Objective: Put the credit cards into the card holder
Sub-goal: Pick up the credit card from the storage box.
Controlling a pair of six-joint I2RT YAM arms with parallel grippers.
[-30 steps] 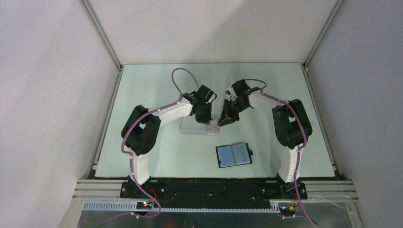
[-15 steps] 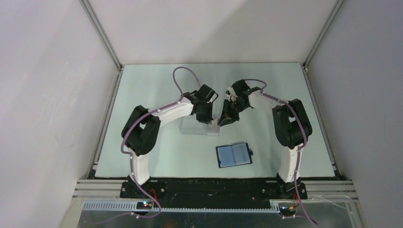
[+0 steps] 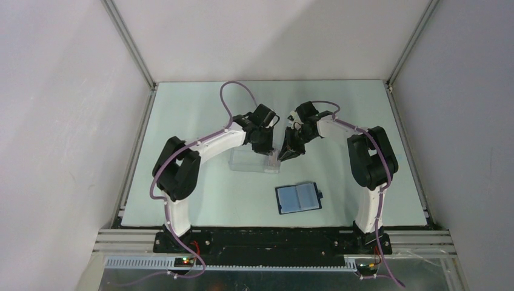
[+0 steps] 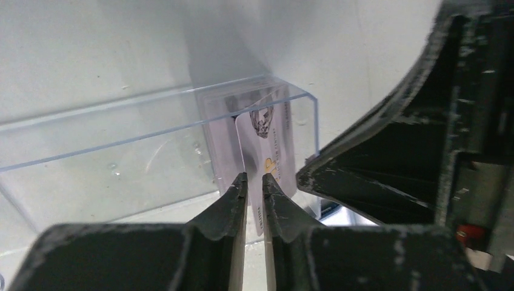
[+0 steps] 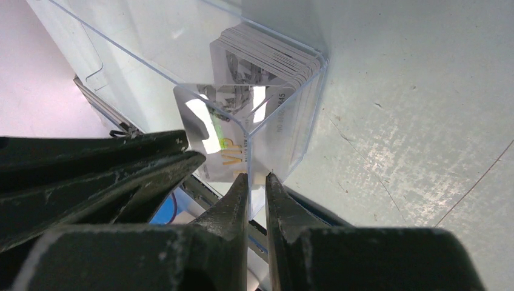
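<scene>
Left tool [image 4: 254,177] and right tool [image 5: 257,176], both narrow, grip unclear, flank one clear box [image 4: 121,163] of credit cards [image 5: 267,51]. One card holder [image 3: 298,197] near the right tool stays put; the left elbow [image 3: 176,173] has shifted.

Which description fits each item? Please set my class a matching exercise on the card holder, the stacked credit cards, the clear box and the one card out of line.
Column one:
1 card holder
2 stacked credit cards
3 clear box
4 lone card

Column two:
A has see-through walls
B tilted, leaning inside the box
C lying open, lighter blue inside
D standing packed in the box corner

Pairs: 1-C, 2-D, 3-A, 4-B
</scene>
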